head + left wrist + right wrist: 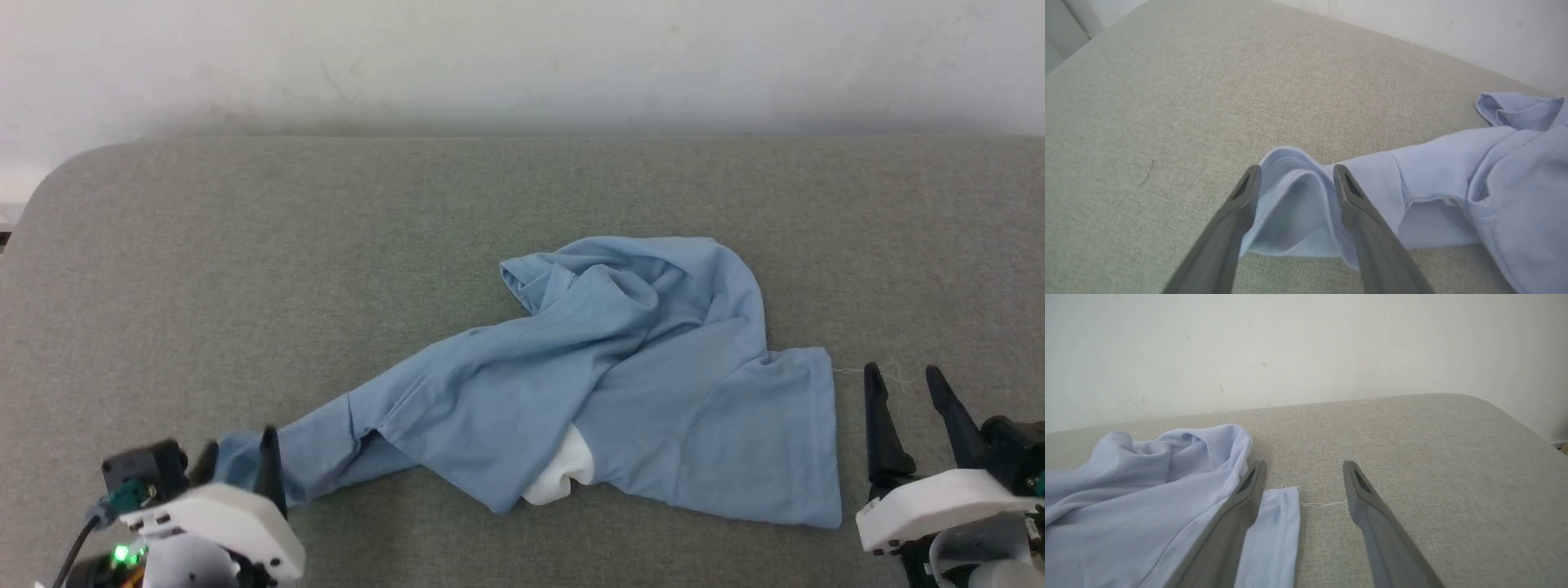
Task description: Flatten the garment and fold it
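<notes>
Grey upholstered surface (286, 245) lay before us against a white wall (522, 57). We saw the garment (637, 367) crumpled near its middle. Our left gripper (239, 447) stood with fingers apart around the cloth's long left end. Our right gripper (902, 371) was spread wide just beside the right edge.

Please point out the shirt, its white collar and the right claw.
shirt (653, 367): head view, middle of the fabric.
white collar (563, 475): head view, exposed white patch.
right claw (902, 371): head view, between its fingertips.
</notes>
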`<state>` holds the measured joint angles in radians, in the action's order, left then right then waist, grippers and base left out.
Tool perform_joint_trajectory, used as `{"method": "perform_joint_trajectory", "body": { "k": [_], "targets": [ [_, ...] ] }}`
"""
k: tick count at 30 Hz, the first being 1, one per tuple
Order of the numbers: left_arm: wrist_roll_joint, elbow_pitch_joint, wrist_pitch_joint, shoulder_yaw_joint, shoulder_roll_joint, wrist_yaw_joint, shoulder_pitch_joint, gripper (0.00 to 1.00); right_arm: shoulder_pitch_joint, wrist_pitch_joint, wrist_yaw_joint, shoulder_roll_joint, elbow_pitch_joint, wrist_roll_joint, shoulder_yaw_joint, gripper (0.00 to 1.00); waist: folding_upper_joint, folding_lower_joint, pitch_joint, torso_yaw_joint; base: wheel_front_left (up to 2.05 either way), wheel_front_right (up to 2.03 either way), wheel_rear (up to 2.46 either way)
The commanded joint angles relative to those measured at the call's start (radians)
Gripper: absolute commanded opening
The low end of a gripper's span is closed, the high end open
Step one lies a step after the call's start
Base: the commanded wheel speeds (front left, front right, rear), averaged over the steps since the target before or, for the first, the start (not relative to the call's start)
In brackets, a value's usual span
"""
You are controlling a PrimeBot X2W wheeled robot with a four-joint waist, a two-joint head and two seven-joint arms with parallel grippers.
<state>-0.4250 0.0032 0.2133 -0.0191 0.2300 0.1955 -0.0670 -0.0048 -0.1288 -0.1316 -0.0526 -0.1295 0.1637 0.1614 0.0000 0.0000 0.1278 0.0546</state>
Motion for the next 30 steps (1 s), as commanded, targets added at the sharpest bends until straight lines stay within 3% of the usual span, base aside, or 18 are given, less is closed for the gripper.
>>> {"method": "perform_joint_trajectory", "body": {
  "k": [1,3,5,9,12,17,20,30],
  "targets": [
    [0.028,-0.01,-0.035,-0.007,0.011,-0.008,0.03,1.0,-0.006,0.002,0.001,0.002,-0.003,-0.002,-0.002,1.0,0.0,0.0,0.001,-0.004,0.0,0.0,0.0],
    [0.061,-0.018,-0.085,-0.014,0.023,-0.008,0.05,1.0,-0.009,0.001,0.001,0.002,-0.008,-0.002,-0.004,1.0,0.0,0.0,-0.002,-0.009,0.0,0.0,0.0],
    [0.087,-0.035,-0.117,-0.044,0.037,-0.036,0.072,1.0,-0.011,0.0,0.001,0.002,-0.013,-0.001,-0.008,1.0,0.0,0.0,-0.007,-0.015,0.0,0.0,0.0],
    [0.08,-0.055,-0.063,-0.168,0.059,-0.173,0.123,1.0,-0.013,-0.001,0.001,0.002,-0.018,0.0,-0.012,1.0,0.0,0.0,-0.012,-0.023,0.0,0.0,0.0],
    [0.083,-0.043,0.035,-0.247,0.074,-0.239,0.178,1.0,-0.018,0.002,0.001,0.002,-0.019,-0.001,-0.019,1.0,0.0,0.0,-0.004,-0.036,0.0,0.0,0.0],
    [0.093,-0.006,0.237,-0.334,0.085,-0.272,0.281,1.0,-0.028,0.002,0.001,0.002,-0.016,0.003,-0.037,1.0,0.0,0.0,0.027,-0.068,0.0,0.0,0.0],
    [0.084,0.009,0.303,-0.362,0.09,-0.29,0.346,1.0,-0.033,-0.002,0.001,0.002,-0.022,0.012,-0.045,1.0,0.0,0.0,0.053,-0.091,0.0,0.0,0.0],
    [0.024,0.119,0.341,-0.381,0.113,-0.316,0.483,1.0,-0.066,-0.036,0.001,0.002,-0.075,0.029,-0.031,1.0,0.0,0.0,0.123,-0.15,0.0,0.0,0.0]
  ]
}}
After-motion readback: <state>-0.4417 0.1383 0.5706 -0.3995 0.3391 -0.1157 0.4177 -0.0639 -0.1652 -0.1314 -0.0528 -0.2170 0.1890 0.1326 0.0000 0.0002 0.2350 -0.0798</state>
